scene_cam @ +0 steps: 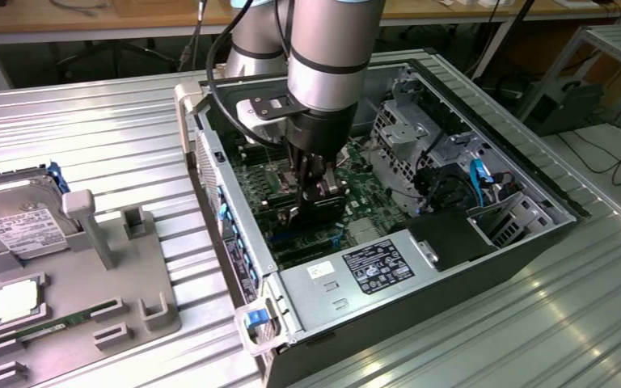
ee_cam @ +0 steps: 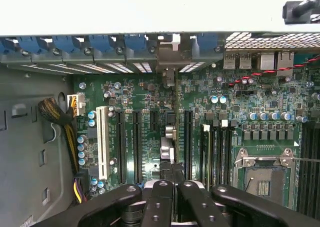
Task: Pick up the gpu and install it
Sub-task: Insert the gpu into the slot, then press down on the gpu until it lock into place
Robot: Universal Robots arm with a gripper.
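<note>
Fingers of the gripper (ee_cam: 172, 179) were shut and empty above the gpu (ee_cam: 171, 112), which stood edge-on in a slot of the motherboard (ee_cam: 250, 102).

The open computer case (scene_cam: 397, 242) lies on the slatted table (scene_cam: 95, 129), at the exterior view's right of a parts holder (scene_cam: 84, 283). The gripper (scene_cam: 316, 194) and gpu (scene_cam: 319, 212) stand inside, over the motherboard (scene_cam: 278, 182). On the holder, the hard drive (scene_cam: 14, 222) lies far, the memory stick (scene_cam: 57, 325) near.
</note>
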